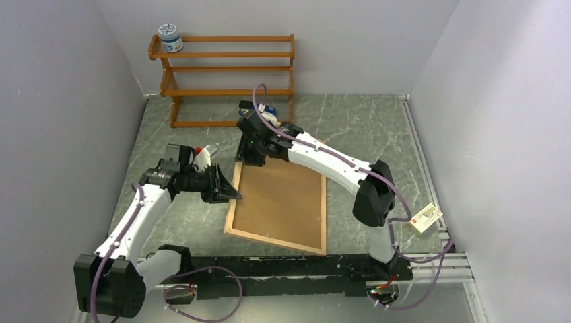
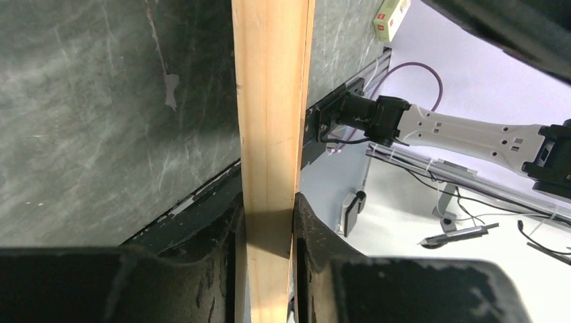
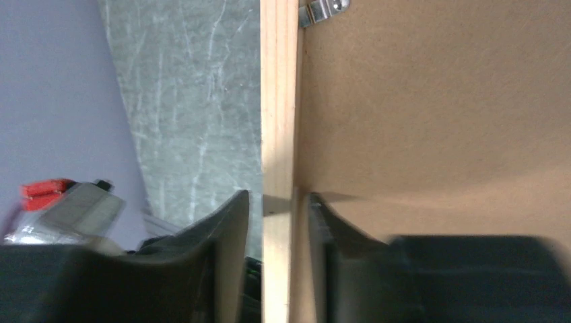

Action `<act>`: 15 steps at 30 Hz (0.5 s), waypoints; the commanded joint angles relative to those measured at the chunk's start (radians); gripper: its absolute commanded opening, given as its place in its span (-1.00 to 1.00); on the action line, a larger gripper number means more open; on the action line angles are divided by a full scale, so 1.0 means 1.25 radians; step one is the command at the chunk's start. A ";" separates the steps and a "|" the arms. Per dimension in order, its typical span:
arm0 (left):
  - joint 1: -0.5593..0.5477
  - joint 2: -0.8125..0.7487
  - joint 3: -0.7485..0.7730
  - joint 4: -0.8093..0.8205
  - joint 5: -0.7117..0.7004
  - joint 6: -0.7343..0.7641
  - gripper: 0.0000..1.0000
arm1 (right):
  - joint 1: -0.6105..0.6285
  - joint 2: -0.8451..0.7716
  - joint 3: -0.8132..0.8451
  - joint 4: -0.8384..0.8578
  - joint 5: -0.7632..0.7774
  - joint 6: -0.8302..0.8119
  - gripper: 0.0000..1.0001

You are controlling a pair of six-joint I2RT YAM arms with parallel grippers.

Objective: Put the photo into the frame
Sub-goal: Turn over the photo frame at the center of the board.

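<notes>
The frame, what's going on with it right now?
The frame is held back up, tilted with its left side raised off the table, with the brown backing board set in it. The left tool looks closed on the frame's left rail. The right tool straddles the rail near the far left corner, its fingers slightly clear of the wood. No photo is visible.

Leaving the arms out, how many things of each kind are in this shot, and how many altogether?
Picture frame: 1
Backing board: 1
Shelf rack: 1
Lidded jar: 1
Red-capped container: 1
Small yellow-and-white box: 1
Blue-and-black item: 1
Total: 7
</notes>
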 commanded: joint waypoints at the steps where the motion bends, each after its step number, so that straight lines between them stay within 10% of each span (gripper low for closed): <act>1: 0.004 -0.017 0.116 -0.067 -0.044 0.045 -0.95 | -0.017 -0.076 0.030 -0.022 0.016 -0.028 0.09; 6: 0.004 0.012 0.265 -0.169 -0.127 0.077 -0.95 | -0.101 -0.162 0.006 -0.048 0.009 -0.090 0.45; 15: 0.004 0.097 0.528 -0.292 -0.255 0.198 -0.95 | -0.240 -0.336 -0.057 -0.011 0.036 -0.125 0.52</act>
